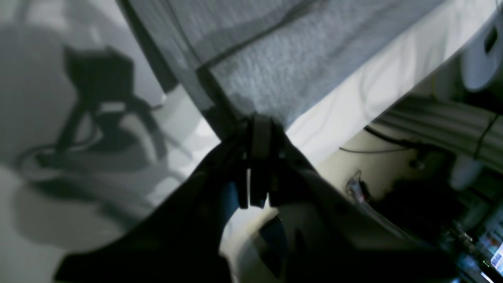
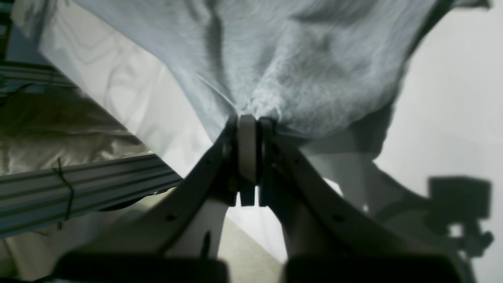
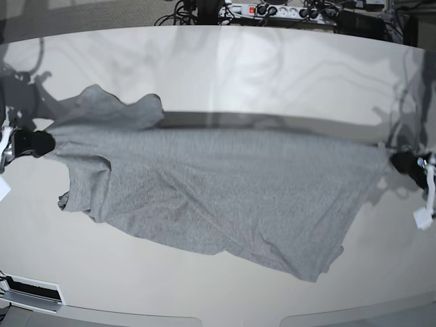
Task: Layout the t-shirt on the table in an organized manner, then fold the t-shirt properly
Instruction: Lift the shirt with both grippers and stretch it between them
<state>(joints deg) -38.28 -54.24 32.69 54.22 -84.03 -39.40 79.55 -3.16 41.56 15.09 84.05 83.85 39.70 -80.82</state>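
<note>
The heather-grey t-shirt (image 3: 218, 191) is stretched wide across the white table (image 3: 225, 68), pulled taut between both arms, its lower part lying on the surface. My left gripper (image 3: 398, 162) at the right of the base view is shut on the t-shirt's edge, and the left wrist view shows the fingers (image 1: 259, 133) pinching grey cloth (image 1: 275, 67) beside a dark hem. My right gripper (image 3: 41, 143) at the left is shut on the t-shirt too; in the right wrist view the cloth (image 2: 275, 59) bunches into its closed fingers (image 2: 247, 129). No lettering shows.
A power strip with cables (image 3: 279, 10) lies beyond the table's far edge. The table's curved front edge (image 3: 204, 317) runs along the bottom of the base view. An aluminium rail (image 2: 78, 188) sits below the table edge in the right wrist view.
</note>
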